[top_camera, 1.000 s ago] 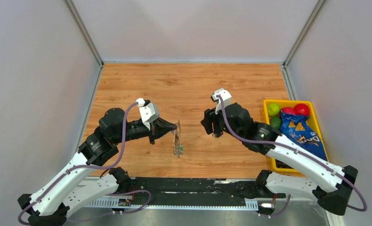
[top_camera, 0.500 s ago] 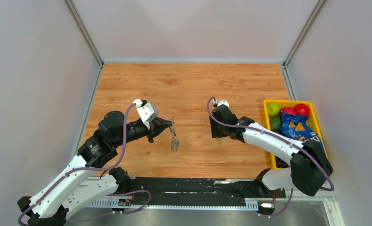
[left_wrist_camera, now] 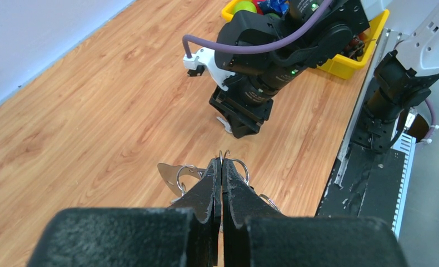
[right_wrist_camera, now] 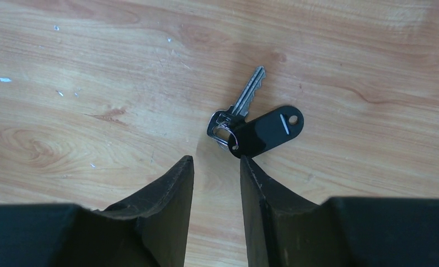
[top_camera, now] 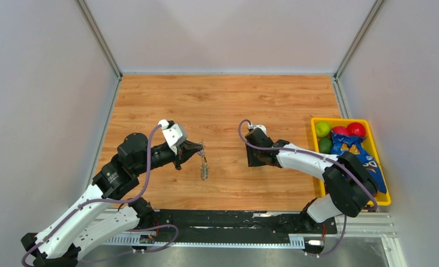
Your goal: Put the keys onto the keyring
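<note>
So my left hand (left_wrist_camera: pixel 221 164) pinches the keyring (left_wrist_camera: pixel 176 171), half hidden behind it; my right hand (right_wrist_camera: pixel 216 162) sits open, just short of the key (right_wrist_camera: pixel 249 95).

I see a yellow bin (top_camera: pixel 339 119) at the table's (top_camera: pixel 223 100) right side. It holds green fruits (top_camera: pixel 322 129), red ones (top_camera: pixel 356 129) and a blue bag (top_camera: pixel 352 149).

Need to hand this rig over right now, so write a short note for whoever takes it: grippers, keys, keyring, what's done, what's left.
Left gripper: shut on the keyring, which hangs from its fingertips.
Right gripper: open, low over the table, holding nothing.
Key with the black tag: flat on the table just ahead of the right fingertips, not gripped.
Done: keyring picked up.
Left: grasp that key and thread it onto the keyring. No other loose key in view.
</note>
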Tool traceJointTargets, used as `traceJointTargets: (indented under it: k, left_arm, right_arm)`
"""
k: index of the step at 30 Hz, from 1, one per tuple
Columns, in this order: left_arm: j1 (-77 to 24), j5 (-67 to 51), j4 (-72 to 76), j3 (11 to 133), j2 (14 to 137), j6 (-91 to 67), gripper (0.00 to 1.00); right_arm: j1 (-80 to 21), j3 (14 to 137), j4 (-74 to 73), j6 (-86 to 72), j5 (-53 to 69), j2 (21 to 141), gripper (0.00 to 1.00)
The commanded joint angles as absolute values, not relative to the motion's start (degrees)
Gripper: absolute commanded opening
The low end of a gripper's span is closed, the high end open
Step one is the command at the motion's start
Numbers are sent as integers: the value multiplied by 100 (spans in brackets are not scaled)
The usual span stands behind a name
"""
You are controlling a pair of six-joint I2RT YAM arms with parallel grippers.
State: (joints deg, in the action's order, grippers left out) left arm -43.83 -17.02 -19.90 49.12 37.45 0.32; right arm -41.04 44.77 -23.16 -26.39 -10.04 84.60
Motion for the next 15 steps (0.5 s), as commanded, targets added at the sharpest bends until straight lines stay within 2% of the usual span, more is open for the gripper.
traceJointTargets:
  k: [1,10,15]
  left_arm:
    - [-4374,-1712,-1547,4923,3657,120,0]
    - [-4375,-1695,-1532,4903,3647,132,0]
    - [-4375,-1688,-1521,4904,3653,138,0]
  right_arm:
    - [-4061,4503,-1827,-2865,-1114,8586,39]
    - [-4007,4509,-1676,-2826,-1322,8802,29]
    - [-4008,4602,-1694,-2729,-1356,8631,15]
